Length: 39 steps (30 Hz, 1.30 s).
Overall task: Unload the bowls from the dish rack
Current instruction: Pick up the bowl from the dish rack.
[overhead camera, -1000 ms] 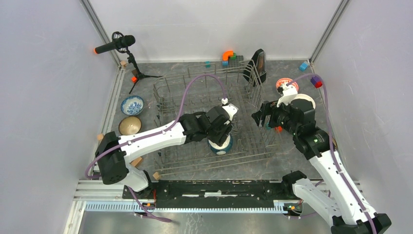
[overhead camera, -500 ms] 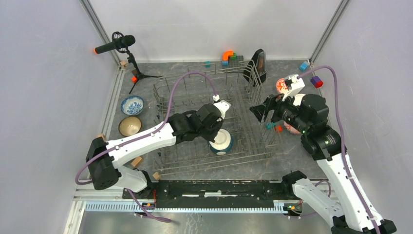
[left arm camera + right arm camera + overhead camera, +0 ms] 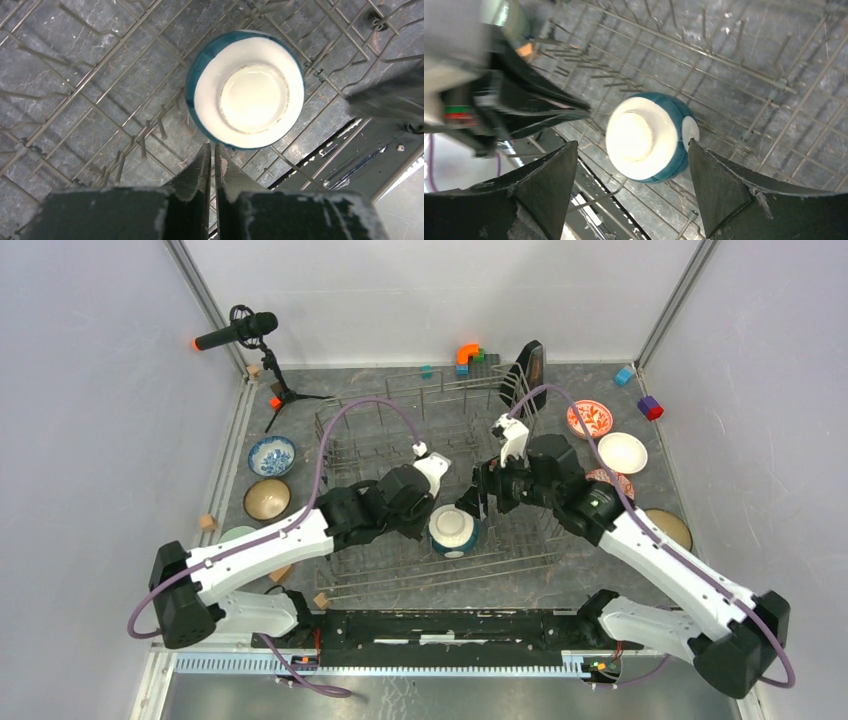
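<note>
A teal bowl with a white base (image 3: 452,530) lies upside down in the grey wire dish rack (image 3: 340,430), near its front edge. My left gripper (image 3: 430,522) is just left of it. In the left wrist view the fingers (image 3: 212,150) are shut with nothing between them, tips next to the bowl's (image 3: 245,90) rim. My right gripper (image 3: 470,502) hovers above the bowl's right side. In the right wrist view it stands open (image 3: 633,144), the bowl (image 3: 646,137) below and between its fingers. Other bowls sit on the table outside the rack.
Left of the rack are a blue-white bowl (image 3: 271,455), a tan bowl (image 3: 266,498) and a mint bowl (image 3: 237,535). To the right are a red-floral bowl (image 3: 589,418), a white bowl (image 3: 622,452) and a tan bowl (image 3: 668,528). A microphone stand (image 3: 240,332) and coloured blocks (image 3: 470,355) stand at the back.
My left gripper has shut empty and drawn back left off the teal bowl. My right arm has swung left from the table's right side to above that bowl.
</note>
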### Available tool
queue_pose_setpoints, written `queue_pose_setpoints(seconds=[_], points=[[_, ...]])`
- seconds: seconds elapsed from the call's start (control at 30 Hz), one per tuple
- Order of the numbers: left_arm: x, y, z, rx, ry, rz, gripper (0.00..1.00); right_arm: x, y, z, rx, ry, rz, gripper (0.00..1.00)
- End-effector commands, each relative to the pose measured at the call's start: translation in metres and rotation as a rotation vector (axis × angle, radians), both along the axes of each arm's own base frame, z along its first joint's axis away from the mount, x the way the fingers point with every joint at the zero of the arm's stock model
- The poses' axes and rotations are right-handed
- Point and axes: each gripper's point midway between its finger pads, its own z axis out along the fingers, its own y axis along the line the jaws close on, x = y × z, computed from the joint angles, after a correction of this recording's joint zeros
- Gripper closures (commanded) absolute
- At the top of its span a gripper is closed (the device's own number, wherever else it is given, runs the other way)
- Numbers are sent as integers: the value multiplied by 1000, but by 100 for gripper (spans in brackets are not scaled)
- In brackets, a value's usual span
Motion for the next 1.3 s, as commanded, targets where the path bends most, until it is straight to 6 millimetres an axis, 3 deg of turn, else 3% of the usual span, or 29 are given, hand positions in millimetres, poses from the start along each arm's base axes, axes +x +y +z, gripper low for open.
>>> queue_pose_setpoints(seconds=[0.0, 0.3, 0.63, 0.87, 1.27], points=[[4, 7, 12, -116, -47, 94, 87, 11, 1, -33, -73, 41, -47, 14], [-6, 8, -6, -270, -21, 145, 85, -11, 9, -90, -100, 218, 10, 8], [-2, 10, -25, -259, -20, 184, 85, -31, 16, -136, -85, 406, 24, 5], [-4, 15, -39, -233, -12, 190, 85, -37, 34, -132, 27, 454, 68, 9], [-5, 15, -54, -210, 8, 191, 85, -44, 57, -92, 244, 452, 150, 20]])
